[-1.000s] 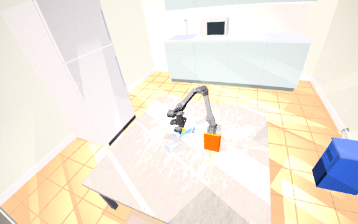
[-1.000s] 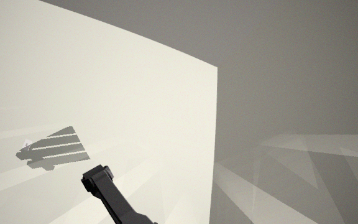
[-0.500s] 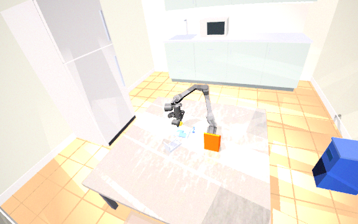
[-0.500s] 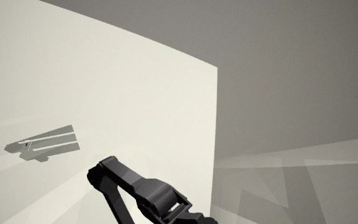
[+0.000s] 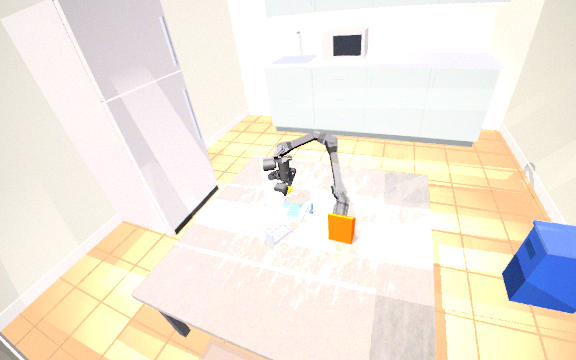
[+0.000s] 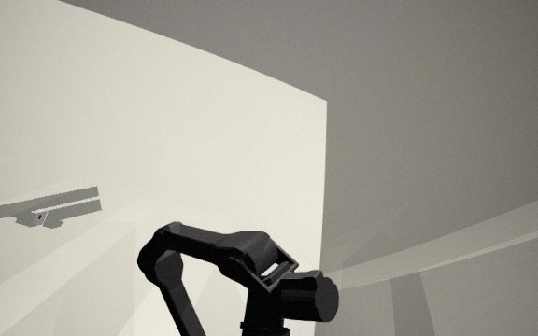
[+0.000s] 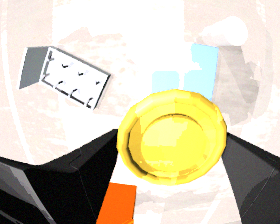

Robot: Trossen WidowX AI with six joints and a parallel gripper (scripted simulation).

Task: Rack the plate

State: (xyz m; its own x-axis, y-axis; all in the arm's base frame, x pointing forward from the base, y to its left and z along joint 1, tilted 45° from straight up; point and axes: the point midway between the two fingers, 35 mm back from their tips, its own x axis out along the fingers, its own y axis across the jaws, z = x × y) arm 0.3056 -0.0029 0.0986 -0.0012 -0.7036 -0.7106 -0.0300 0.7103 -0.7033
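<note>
Mostly we see the gripper [image 7: 172,163] clenched on the yellow plate [image 7: 172,136], lifted above the table [image 5: 288,280] — its fingertips are hidden behind the plate. The dish rack [image 7: 75,78] stands apart; no writing is readable.

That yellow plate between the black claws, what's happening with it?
A single robot arm has its gripper shut on the yellow plate and holds it above the table. The white dish rack, where the plate should end up standing, sits off to one side below, with nothing in it yet.
</note>
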